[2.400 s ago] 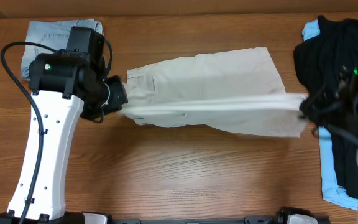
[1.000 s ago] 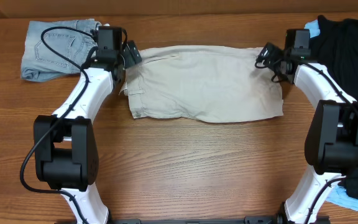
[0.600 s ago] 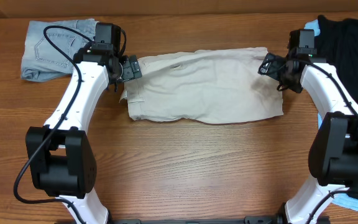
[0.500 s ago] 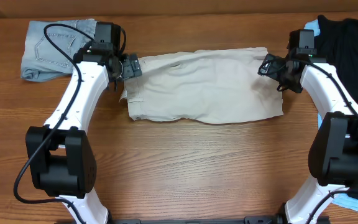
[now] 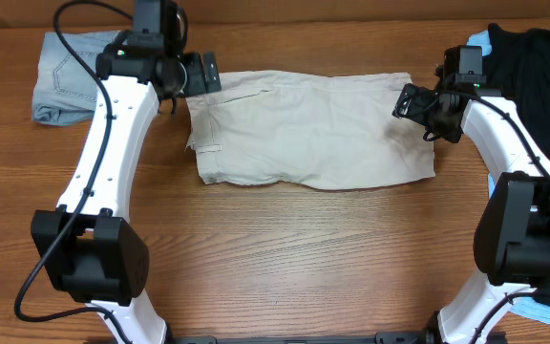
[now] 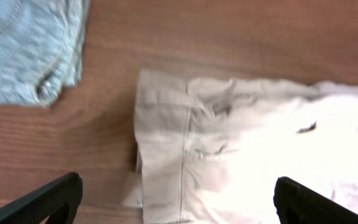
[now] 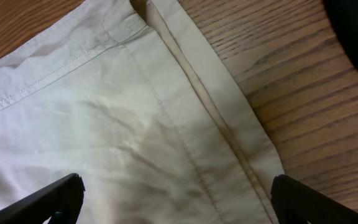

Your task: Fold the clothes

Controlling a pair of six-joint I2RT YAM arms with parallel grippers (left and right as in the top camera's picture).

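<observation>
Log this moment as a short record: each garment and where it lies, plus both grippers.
khaki shorts: lying flat at the centre of the table, waistband toward the left arm
denim shorts: far left corner, apart from the khaki pair
black garment: right edge, heaped over a pale-blue garment
left gripper: open, empty, by the waistband's far corner
right gripper: open, empty, over the hem end

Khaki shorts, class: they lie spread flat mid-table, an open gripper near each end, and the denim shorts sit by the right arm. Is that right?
Wrong in one respect: the overhead view shows the denim shorts by the left arm, not the right. The khaki shorts do lie spread flat mid-table, the open left gripper and right gripper near their ends.
</observation>
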